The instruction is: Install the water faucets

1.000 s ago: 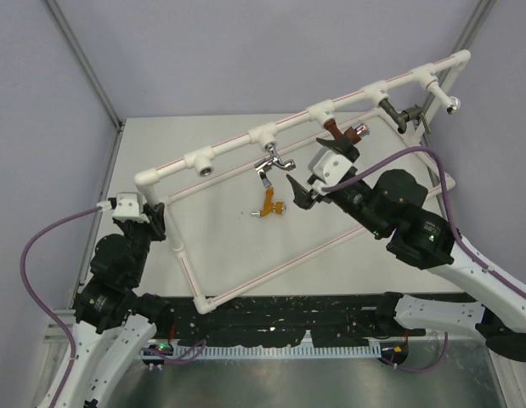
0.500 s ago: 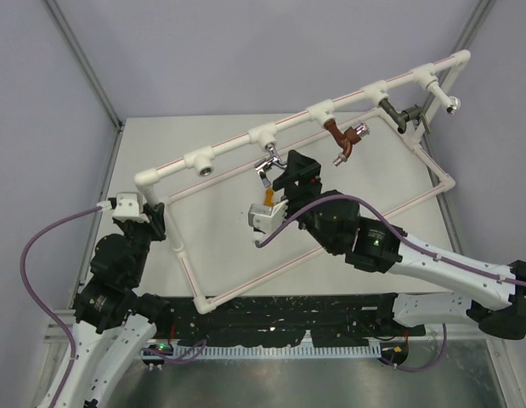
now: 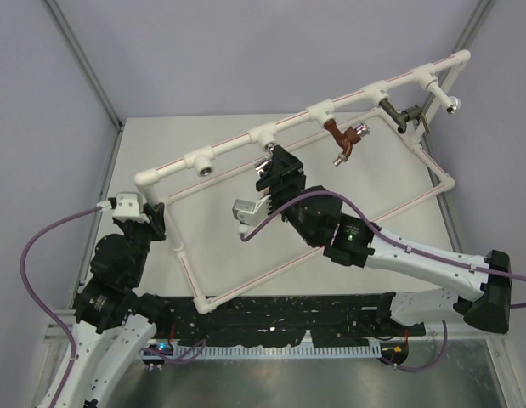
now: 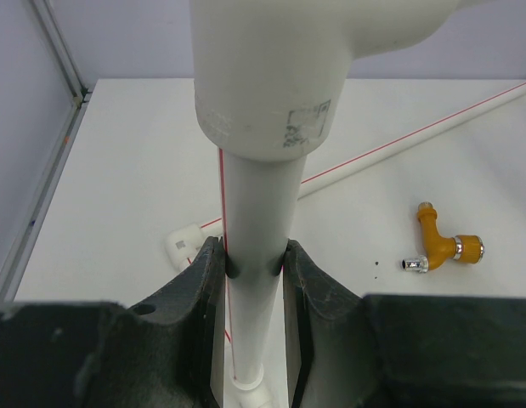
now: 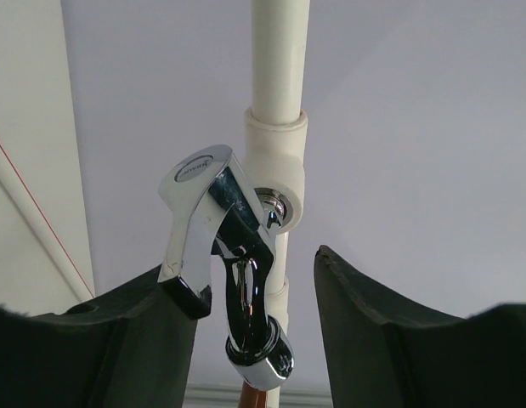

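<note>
The chrome water faucet (image 5: 241, 280) hangs from a tee socket (image 5: 278, 144) of the white pipe frame (image 3: 237, 143). My right gripper (image 5: 250, 276) is open around it: the left finger meets the handle tip and the right finger stands clear of the spout. In the top view the right gripper (image 3: 275, 172) covers most of that faucet. The red-brown faucet (image 3: 339, 138) and the dark grey faucet (image 3: 397, 115) hang from sockets further right. An orange-yellow faucet (image 4: 441, 246) lies loose on the table. My left gripper (image 4: 254, 255) is shut on the frame's upright pipe (image 4: 256, 195).
An empty tee socket (image 3: 203, 166) sits left of the chrome faucet. The frame's lower pipes (image 3: 246, 285) lie across the white table (image 3: 186, 136). The right forearm (image 3: 398, 251) stretches over the frame's middle. Grey walls close in the back and sides.
My right arm moved a little left to the chrome faucet, and its jaws narrowed around it. The left gripper and the frame have not moved.
</note>
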Action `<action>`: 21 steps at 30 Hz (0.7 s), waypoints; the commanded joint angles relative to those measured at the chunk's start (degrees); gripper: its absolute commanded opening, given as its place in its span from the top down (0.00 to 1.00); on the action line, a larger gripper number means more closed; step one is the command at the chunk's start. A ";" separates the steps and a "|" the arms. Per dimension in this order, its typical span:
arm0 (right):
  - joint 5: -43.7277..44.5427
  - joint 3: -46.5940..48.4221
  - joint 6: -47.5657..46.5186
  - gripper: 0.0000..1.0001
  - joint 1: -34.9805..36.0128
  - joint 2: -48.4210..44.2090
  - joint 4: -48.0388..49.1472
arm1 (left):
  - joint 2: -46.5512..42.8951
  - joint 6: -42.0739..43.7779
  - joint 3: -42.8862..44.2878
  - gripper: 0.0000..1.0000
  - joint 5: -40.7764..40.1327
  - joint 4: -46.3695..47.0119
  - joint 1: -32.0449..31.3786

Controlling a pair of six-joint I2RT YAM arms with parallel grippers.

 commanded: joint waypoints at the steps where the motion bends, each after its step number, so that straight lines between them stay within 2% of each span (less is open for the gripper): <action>1: -1.00 0.65 -2.61 0.47 -1.22 1.21 5.23 | 0.51 -0.75 0.02 1.00 4.35 -4.59 -0.46; 4: -1.27 0.65 -1.03 0.58 -1.66 1.91 5.76 | 0.51 -0.75 0.02 1.00 4.26 -4.50 -0.55; 8: -1.88 1.27 5.46 0.94 -1.93 2.35 5.23 | 0.59 -0.75 0.02 1.00 4.17 -4.68 -0.46; 11: -3.02 1.53 13.89 0.95 -2.28 2.27 5.58 | 0.59 -0.75 0.02 1.00 4.17 -4.59 -0.46; 15: -3.38 0.57 31.47 0.95 -3.33 2.27 10.57 | 0.51 -0.75 0.02 1.00 4.35 -4.59 -0.46; 19: -5.12 -0.66 58.92 0.95 -5.35 -0.45 15.85 | 0.51 -0.75 0.02 1.00 4.26 -4.59 -0.46; 20: -5.57 -1.19 62.92 0.95 -5.96 -1.07 17.08 | 0.59 -0.75 0.02 1.00 4.26 -4.59 -0.46; 21: -6.62 -1.54 72.27 0.95 -7.36 -2.29 17.79 | 0.59 -0.75 0.02 1.00 4.26 -4.59 -0.46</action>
